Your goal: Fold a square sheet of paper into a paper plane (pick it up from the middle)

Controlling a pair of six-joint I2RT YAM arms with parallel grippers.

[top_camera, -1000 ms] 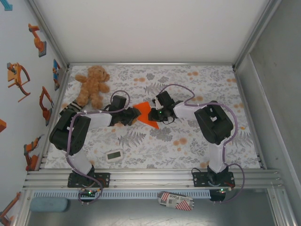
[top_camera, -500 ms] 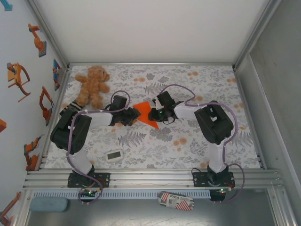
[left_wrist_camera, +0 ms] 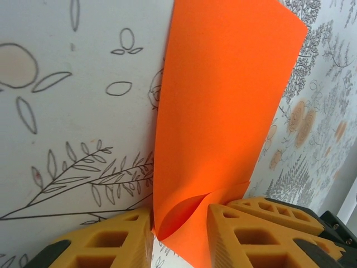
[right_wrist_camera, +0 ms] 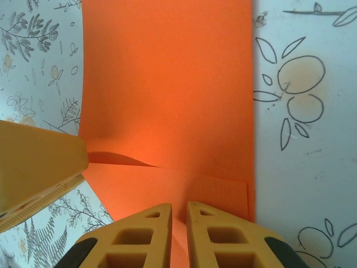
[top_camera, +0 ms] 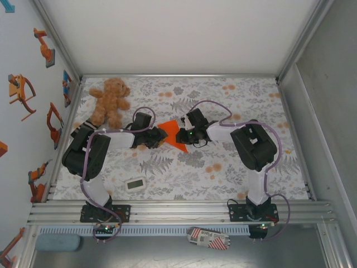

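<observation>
orange sheet [top_camera: 169,130] mid-fold | left jaws part open around one edge, right jaws pinch the opposite — paper curling loosely

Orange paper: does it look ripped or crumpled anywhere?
No rip shows. The orange paper buckles into a small curled dent by the left gripper, whose jaws are part open around its edge. The rest looks smooth.

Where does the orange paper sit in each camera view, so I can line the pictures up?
Top external: square sheet of paper, mid-table, right of the teddy bear.
Left wrist: sheet centre, running to the upper right.
Right wrist: sheet, upper centre down to the bottom edge.
Shared landmark: floral table cover.
</observation>
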